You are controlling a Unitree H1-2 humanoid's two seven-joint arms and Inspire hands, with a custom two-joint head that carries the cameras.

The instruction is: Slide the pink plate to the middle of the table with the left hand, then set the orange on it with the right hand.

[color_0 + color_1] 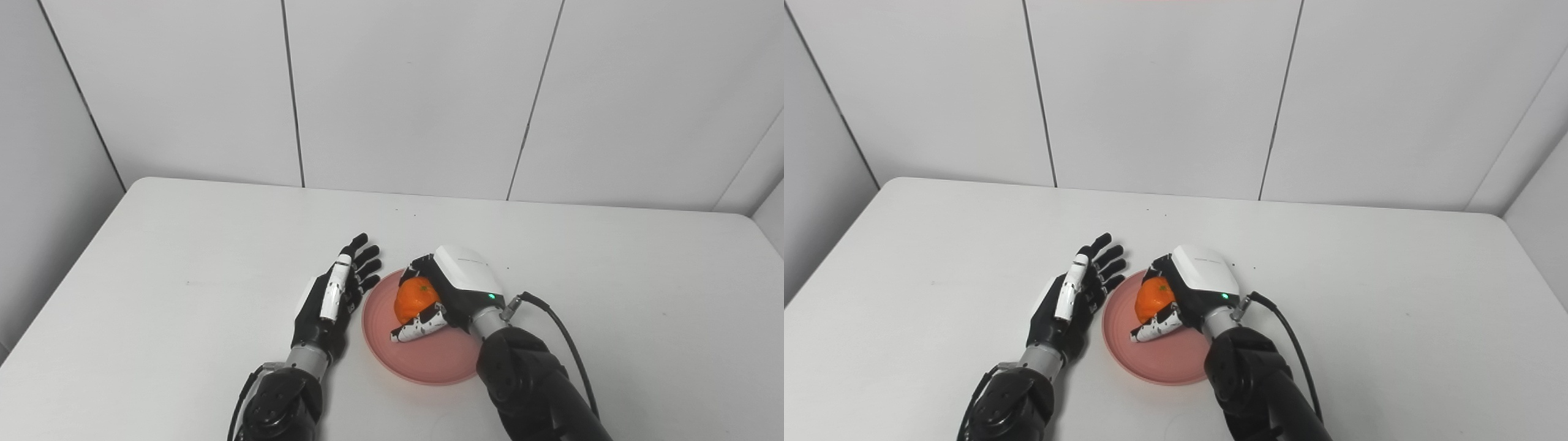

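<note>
Low at frame centre, right robot hand (pixel 450 294) is clamping the orange (pixel 415 299) over the pink plate (pixel 429 355) for placing, while left robot hand (pixel 334 294) is lying spread apart just beside its rim.

Smooth, plain things on a matt white surface (pixel 184 245).
The pink plate (pixel 429 361) looks like smooth plastic with a soft shine. The orange (pixel 415 299) has a bright, slightly bumpy skin. The left hand (pixel 334 300) and the right hand (pixel 450 294) are hard black and white plastic, a bit glossy.
</note>
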